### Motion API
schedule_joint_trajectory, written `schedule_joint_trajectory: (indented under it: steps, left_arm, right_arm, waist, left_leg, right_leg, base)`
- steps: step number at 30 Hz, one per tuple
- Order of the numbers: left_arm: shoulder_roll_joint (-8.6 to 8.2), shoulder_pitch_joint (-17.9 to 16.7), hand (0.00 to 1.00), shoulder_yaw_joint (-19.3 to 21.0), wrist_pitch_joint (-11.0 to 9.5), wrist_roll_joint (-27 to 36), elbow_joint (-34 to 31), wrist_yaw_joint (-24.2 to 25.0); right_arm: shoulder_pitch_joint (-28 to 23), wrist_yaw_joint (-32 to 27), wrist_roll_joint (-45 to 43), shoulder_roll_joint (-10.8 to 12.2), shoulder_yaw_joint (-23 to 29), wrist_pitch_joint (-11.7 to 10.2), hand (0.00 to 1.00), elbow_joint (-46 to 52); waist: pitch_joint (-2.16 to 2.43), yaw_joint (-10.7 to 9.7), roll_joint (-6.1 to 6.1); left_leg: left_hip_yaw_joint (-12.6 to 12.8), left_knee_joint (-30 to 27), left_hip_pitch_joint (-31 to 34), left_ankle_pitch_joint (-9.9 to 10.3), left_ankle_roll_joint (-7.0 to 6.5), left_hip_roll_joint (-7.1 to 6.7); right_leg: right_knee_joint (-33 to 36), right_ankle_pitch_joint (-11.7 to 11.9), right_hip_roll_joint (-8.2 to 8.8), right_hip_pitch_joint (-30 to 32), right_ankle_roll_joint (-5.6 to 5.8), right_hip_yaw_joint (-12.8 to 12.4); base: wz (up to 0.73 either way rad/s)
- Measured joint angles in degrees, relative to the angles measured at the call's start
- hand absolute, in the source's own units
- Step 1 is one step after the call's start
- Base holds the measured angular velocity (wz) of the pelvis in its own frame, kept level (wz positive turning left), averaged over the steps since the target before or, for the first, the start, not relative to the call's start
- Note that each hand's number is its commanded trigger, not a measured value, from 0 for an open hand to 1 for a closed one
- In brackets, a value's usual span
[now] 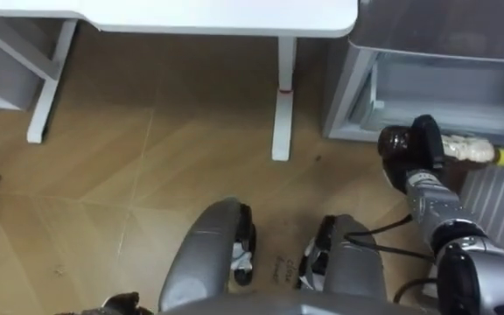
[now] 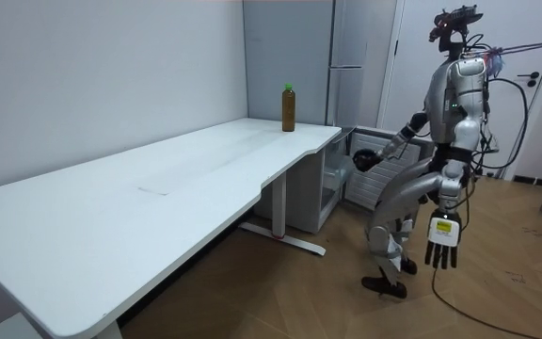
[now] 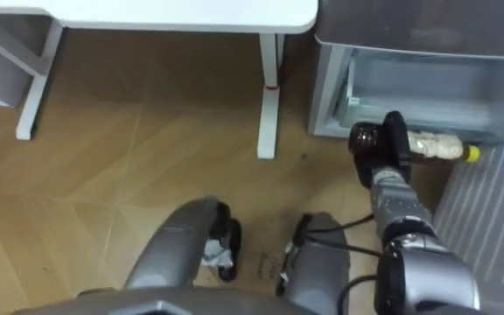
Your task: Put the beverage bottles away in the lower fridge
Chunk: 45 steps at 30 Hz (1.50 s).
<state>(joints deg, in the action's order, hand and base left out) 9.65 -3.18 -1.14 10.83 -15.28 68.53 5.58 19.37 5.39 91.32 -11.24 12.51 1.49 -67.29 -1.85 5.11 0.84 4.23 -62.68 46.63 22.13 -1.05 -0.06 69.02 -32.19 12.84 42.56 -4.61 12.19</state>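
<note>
**One bottle in hand, one more on the table**

Two drinks are in play. At my far left, my left hand [image 2: 443, 243] hangs at my side, fingers straight and slack, carrying nothing. Moving right, the white table [image 1: 217, 16] spans my twelve o'clock. A green-capped bottle [image 2: 289, 108] stands upright on its corner nearest the fridge, well apart from either hand. Further right, at about two o'clock, my right hand [image 1: 405, 149] is curled tight round the base end of a pale bottle [image 1: 466, 150]. Its long axis lies level and runs out of my fingers toward three o'clock, yellow cap [image 1: 502, 157] leading. The open lower fridge [image 1: 348, 87] sits at twelve o'clock from that bottle, just beyond it. Whether the bottle is already over the sill I cannot tell. I judge the coming move to be a short push toward twelve o'clock, and my right hand is plainly the nearer one.
</note>
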Motion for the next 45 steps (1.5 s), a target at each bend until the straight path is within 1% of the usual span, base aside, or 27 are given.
schedule_joint_trajectory:
  steps: [1,3,6,8,9,11,13,14,15,18,22,23,25,28,31,32,33,37,40,42,45]
  left_arm:
    - [0.10,0.25,0.00,-0.45,-0.01,0.09,0.01,0.03]
    - [0.41,0.27,0.00,-1.58,-0.01,0.16,-0.29,0.02]
    - [1.28,0.25,0.00,-3.21,0.00,0.10,-1.17,0.02]
    - [2.35,0.13,0.00,-4.04,0.00,0.13,-1.60,0.00]
    - [2.64,0.08,0.00,-4.37,0.01,0.12,-1.71,-0.01]
    - [3.38,0.07,0.00,-4.79,0.01,0.24,-2.27,-0.24]
    - [3.61,0.23,0.00,-4.77,-0.29,0.88,-2.35,-0.41]
    - [3.70,0.45,0.00,-4.75,-0.60,1.10,-2.11,-0.43]
    - [3.77,0.46,0.00,-4.75,-0.94,1.17,-2.08,-0.47]
    - [3.81,0.61,0.00,-4.76,-1.48,1.36,-1.59,-0.53]
    - [3.86,0.74,0.00,-4.76,-1.51,2.02,-1.70,-0.48]
    - [3.89,0.70,0.00,-4.77,-1.51,2.21,-1.72,-0.47]
    - [3.91,0.66,0.00,-4.77,-1.51,2.20,-1.87,-0.46]
    - [3.91,0.66,0.00,-4.77,-1.50,2.22,-2.18,-0.45]
    - [3.92,0.50,0.00,-4.97,-1.50,2.51,-2.74,-0.56]
    - [4.03,0.42,0.00,-5.91,-1.47,3.22,-3.19,-0.97]
    - [4.03,0.35,0.00,-6.00,-1.47,3.47,-3.48,-1.14]
    - [4.06,0.12,0.00,-6.06,-1.47,4.60,-4.82,-1.61]
    - [4.16,-0.11,0.00,-6.17,-1.46,7.19,-5.62,-1.66]
    - [4.68,-1.43,0.00,-6.77,-1.47,9.66,-6.92,-1.71]
    - [4.81,-1.83,0.00,-7.21,-1.38,10.20,-6.77,-1.71]
  right_arm:
    - [0.10,0.51,0.02,-0.30,-0.01,0.00,1.00,0.00]
    - [0.23,0.90,0.12,-0.80,-0.03,0.00,1.00,0.00]
    - [0.95,1.01,-0.79,-2.16,-0.20,0.09,1.00,-0.23]
    - [2.34,1.00,-2.33,-3.23,-0.21,0.53,1.00,-0.81]
    - [2.70,1.00,-2.64,-3.44,-0.37,0.59,1.00,-1.14]
    - [4.46,1.00,-3.85,-4.62,-1.87,0.97,1.00,-1.97]
    - [6.00,0.95,-4.74,-5.36,-2.56,1.13,1.00,-1.90]
    - [7.57,0.53,-4.78,-5.73,-2.61,1.12,1.00,-1.63]
    - [9.43,-0.02,-4.63,-6.14,-2.62,1.11,1.00,-1.40]
    - [13.64,-0.54,-4.31,-7.55,-2.64,0.94,1.00,-1.28]
    - [15.29,-1.14,-4.18,-9.16,-2.78,0.30,1.00,3.27]
    - [15.39,-1.27,-4.17,-9.32,-2.79,-0.13,1.00,5.25]
    - [15.38,-1.99,-4.17,-9.35,-2.82,-0.40,1.00,6.20]
    - [15.39,-2.92,-4.19,-9.34,-2.82,-0.36,1.00,6.45]
    - [15.40,-3.40,-5.97,-9.35,-2.90,-0.53,1.00,7.83]
    - [15.40,-3.42,-6.52,-9.35,-2.99,-0.60,1.00,8.36]
    - [15.39,-3.46,-6.61,-9.34,-3.08,-0.61,1.00,8.55]
    - [15.39,-3.92,-7.41,-9.34,-4.31,-0.62,1.00,8.57]
    - [15.39,-3.96,-7.30,-9.33,-4.67,-0.56,1.00,8.56]
    - [15.39,-3.96,-6.98,-9.33,-5.01,-0.54,1.00,8.56]
    - [15.39,-3.96,-6.62,-9.33,-5.09,-0.54,1.00,8.54]
  waist:
    - [0.01,-0.01,0.00]
    - [0.04,-0.01,-0.16]
    - [0.01,0.07,-0.41]
    - [-0.02,0.08,-0.45]
    - [-0.02,0.14,-0.47]
    - [-0.07,0.17,-0.54]
    - [-0.08,0.28,-0.63]
    - [-0.12,0.35,-0.73]
    - [-0.11,0.38,-1.06]
    - [-0.13,0.84,-1.14]
    - [-0.15,1.49,-1.32]
    - [-0.15,1.48,-1.34]
    - [-0.14,1.43,-1.44]
    - [-0.14,1.42,-1.44]
    - [-0.13,1.20,-1.45]
    - [-0.12,1.15,-1.45]
    - [-0.12,1.15,-1.45]
    - [-0.12,1.05,-1.45]
    - [-0.12,1.22,-1.44]
    - [-0.11,1.37,-1.42]
    - [-0.11,1.30,-1.43]
  left_leg:
    - [0.11,-0.97,1.15,0.19,0.14,0.58]
    - [0.34,-2.05,2.69,0.33,0.25,1.33]
    - [0.35,-3.48,5.39,0.30,0.34,1.54]
    - [0.34,-4.77,7.39,0.39,0.41,1.86]
    - [0.35,-5.02,7.76,0.44,0.45,2.01]
    - [0.47,-5.96,9.21,0.60,0.55,2.45]
    - [0.71,-6.58,10.47,0.67,0.59,2.56]
    - [0.91,-7.16,11.28,0.77,0.63,2.68]
    - [1.27,-7.54,11.84,0.84,0.62,2.75]
    - [1.45,-8.65,12.23,1.41,0.71,3.05]
    - [1.54,-8.81,12.60,1.68,0.72,3.33]
    - [1.54,-8.81,12.67,1.70,0.69,3.33]
    - [1.56,-8.82,12.73,1.84,0.67,3.33]
    - [1.58,-8.98,12.91,2.10,0.51,3.38]
    - [1.76,-9.04,12.99,2.37,0.40,3.43]
    - [1.83,-9.09,13.04,2.45,0.36,3.49]
    - [1.86,-9.12,13.08,2.47,0.35,3.54]
    - [1.93,-9.25,13.16,2.68,0.27,3.76]
    - [1.88,-9.28,13.19,2.71,0.25,3.84]
    - [1.92,-9.65,13.22,2.99,0.24,4.45]
    - [1.86,-9.81,13.24,3.04,0.24,4.33]
  right_leg:
    - [0.83,-0.21,-0.04,0.87,-0.43,0.30]
    - [1.90,-0.41,-0.11,2.34,-0.80,0.35]
    - [3.61,-0.67,0.04,5.12,-1.18,0.32]
    - [4.92,-0.88,0.04,7.12,-1.58,0.32]
    - [5.09,-0.94,0.02,7.46,-1.71,0.37]
    - [6.01,-1.14,0.00,8.82,-2.06,0.47]
    - [6.69,-1.25,0.00,10.12,-2.16,0.37]
    - [7.30,-1.34,0.06,11.07,-2.34,0.24]
    - [8.02,-1.40,0.07,11.98,-2.25,-0.22]
    - [9.05,-1.93,0.03,12.47,-2.43,-0.40]
    - [9.17,-2.33,0.07,12.53,-2.52,-0.13]
    - [9.17,-2.33,0.07,12.48,-2.55,-0.09]
    - [9.16,-2.38,0.17,12.38,-2.62,0.04]
    - [9.15,-2.61,0.25,12.39,-2.70,0.18]
    - [9.16,-2.93,0.49,12.37,-2.76,0.34]
    - [9.15,-3.02,0.53,12.37,-2.73,0.40]
    - [9.15,-3.07,0.54,12.37,-2.72,0.43]
    - [9.14,-3.16,0.49,12.39,-2.73,0.53]
    - [9.14,-3.18,0.47,12.39,-2.71,0.55]
    - [9.18,-3.21,0.09,12.38,-2.77,0.59]
    - [9.38,-3.28,0.21,12.35,-2.78,0.63]
  base:
    - [0.00]
    - [0.00]
    - [0.03]
    - [0.00]
    - [-0.04]
    - [0.00]
    - [0.00]
    - [-0.05]
    - [-0.05]
    - [-0.02]
    - [0.05]
    - [0.11]
    - [0.07]
    - [0.00]
    - [0.01]
    - [0.03]
    - [0.03]
    - [0.00]
    - [0.00]
    - [-0.06]
    - [-0.01]
